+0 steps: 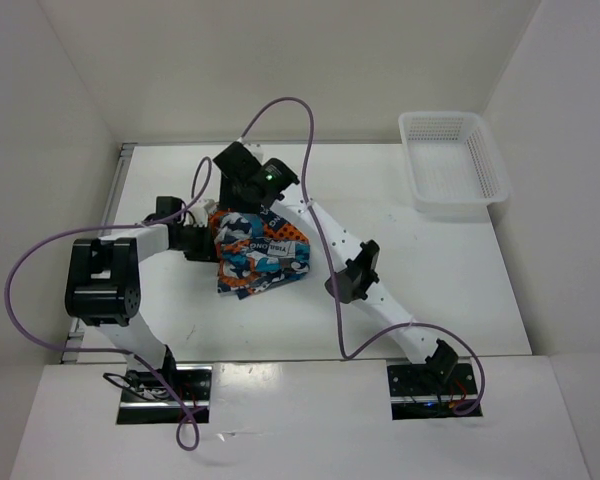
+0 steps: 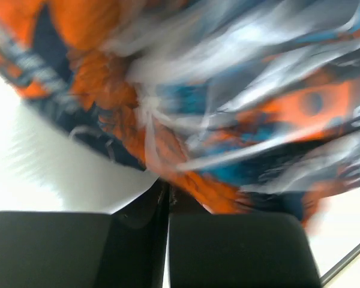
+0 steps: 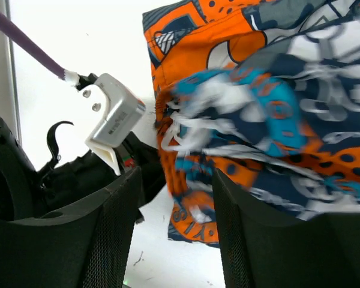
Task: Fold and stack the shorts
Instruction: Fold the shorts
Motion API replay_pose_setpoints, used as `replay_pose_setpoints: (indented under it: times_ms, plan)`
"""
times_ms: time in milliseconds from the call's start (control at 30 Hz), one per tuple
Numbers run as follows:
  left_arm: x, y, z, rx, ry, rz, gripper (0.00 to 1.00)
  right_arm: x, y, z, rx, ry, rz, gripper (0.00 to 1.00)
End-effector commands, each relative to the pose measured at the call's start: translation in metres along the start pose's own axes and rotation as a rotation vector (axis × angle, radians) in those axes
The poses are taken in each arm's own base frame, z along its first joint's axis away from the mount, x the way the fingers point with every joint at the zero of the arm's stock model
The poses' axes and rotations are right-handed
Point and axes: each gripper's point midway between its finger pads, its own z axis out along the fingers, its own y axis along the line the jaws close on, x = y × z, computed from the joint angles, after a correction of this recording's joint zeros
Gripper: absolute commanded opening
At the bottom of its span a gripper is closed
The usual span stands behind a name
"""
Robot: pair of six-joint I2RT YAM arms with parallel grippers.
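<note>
The shorts (image 1: 260, 252) lie bunched in a loose heap on the white table, left of centre, showing orange, teal, white and black print. My left gripper (image 1: 208, 241) is at the heap's left edge. In the left wrist view its fingers (image 2: 228, 252) are pressed together, with an orange fold of the shorts (image 2: 216, 120) at their tips; the cloth is blurred. My right gripper (image 1: 240, 205) hovers over the heap's far edge. In the right wrist view it (image 3: 177, 180) is open and empty, above the shorts (image 3: 276, 114).
A white plastic mesh basket (image 1: 452, 207) stands at the far right of the table. White walls close in the table on the left, back and right. The left arm's wrist (image 3: 114, 117) shows close beside my right gripper.
</note>
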Motion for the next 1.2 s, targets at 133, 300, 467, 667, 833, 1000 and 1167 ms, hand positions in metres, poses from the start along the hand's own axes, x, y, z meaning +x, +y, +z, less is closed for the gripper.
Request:
replay_pose_setpoints:
  times_ms: [133,300,467,667,833,1000,1167]
  plan:
    - [-0.034,0.019,-0.036,-0.077,-0.079,-0.021,0.00,-0.011,0.020,-0.050,-0.066,-0.042,-0.037,0.52]
    - [-0.063,0.025,-0.073,-0.133,-0.153,-0.026,0.49,-0.035,0.013,-0.084,-0.015,-0.139,-0.010,0.30]
    - [-0.104,-0.004,-0.115,-0.091,-0.288,0.056,0.63,-0.054,-0.035,-0.135,0.163,-0.220,0.057,0.30]
    - [-0.110,-0.081,-0.100,0.138,-0.309,0.225,0.59,-0.044,-0.095,-0.197,0.094,-0.279,0.211,0.44]
    - [-0.074,-0.088,-0.043,0.166,-0.212,0.257,0.55,-0.013,-0.166,-0.181,-0.028,-0.235,0.299,0.55]
    - [-0.023,-0.057,-0.010,0.084,-0.041,0.152,0.48,0.006,-0.153,-0.128,-0.036,-0.080,0.194,0.30]
    - [0.014,-0.051,-0.015,0.040,0.032,0.109,0.47,0.022,-0.131,-0.070,-0.134,0.026,0.177,0.17]
